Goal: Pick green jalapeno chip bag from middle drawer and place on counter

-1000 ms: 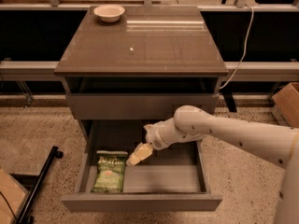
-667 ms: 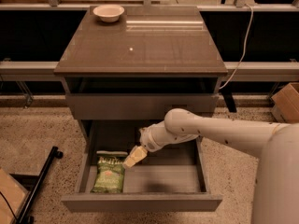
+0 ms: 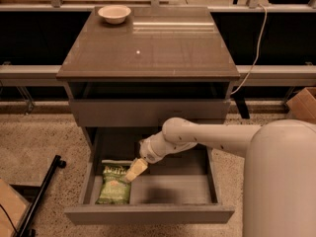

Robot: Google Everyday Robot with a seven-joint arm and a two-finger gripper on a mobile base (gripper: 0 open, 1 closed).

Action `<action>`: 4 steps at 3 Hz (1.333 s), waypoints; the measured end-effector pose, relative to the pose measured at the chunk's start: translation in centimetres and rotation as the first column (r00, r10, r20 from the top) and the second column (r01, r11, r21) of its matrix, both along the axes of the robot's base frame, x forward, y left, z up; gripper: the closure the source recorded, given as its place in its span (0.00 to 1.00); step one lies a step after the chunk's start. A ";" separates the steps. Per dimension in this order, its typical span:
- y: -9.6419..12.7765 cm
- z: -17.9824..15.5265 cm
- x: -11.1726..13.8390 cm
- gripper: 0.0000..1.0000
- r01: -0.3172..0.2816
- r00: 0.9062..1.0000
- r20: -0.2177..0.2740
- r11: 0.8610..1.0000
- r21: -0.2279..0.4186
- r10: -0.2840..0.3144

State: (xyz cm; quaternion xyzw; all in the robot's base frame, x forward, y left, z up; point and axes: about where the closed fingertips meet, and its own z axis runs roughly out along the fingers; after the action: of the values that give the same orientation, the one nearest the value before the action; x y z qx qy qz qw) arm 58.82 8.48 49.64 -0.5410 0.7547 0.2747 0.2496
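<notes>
The green jalapeno chip bag (image 3: 115,184) lies flat at the left end of the open middle drawer (image 3: 148,214). My white arm reaches in from the right, and the gripper (image 3: 134,170) hangs inside the drawer, its tip at the bag's upper right corner. The counter (image 3: 153,46) is the glossy grey-brown top of the cabinet, above the closed upper drawer front (image 3: 148,112).
A small white bowl (image 3: 114,14) sits at the counter's back left corner. A black stand leg (image 3: 42,191) lies on the speckled floor at left. A cardboard box (image 3: 303,105) stands at right. A white cable (image 3: 252,58) hangs beside the cabinet.
The arm has swung left and lower into the drawer, bringing the gripper from the drawer's middle to the chip bag's upper right corner. The bag has not moved.
</notes>
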 end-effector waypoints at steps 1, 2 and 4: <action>0.7 -0.7 -0.2 0.00 -0.009 1.000 0.001 1.000 -0.020 0.009; 4.9 -2.6 -0.1 0.00 -0.057 0.998 0.032 0.998 0.025 0.056; 11.6 -9.1 -0.2 0.00 -0.112 0.994 0.004 0.989 0.101 0.112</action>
State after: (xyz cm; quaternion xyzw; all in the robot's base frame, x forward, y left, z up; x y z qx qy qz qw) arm 58.67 20.09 40.50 -0.5690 0.7084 0.3267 0.2600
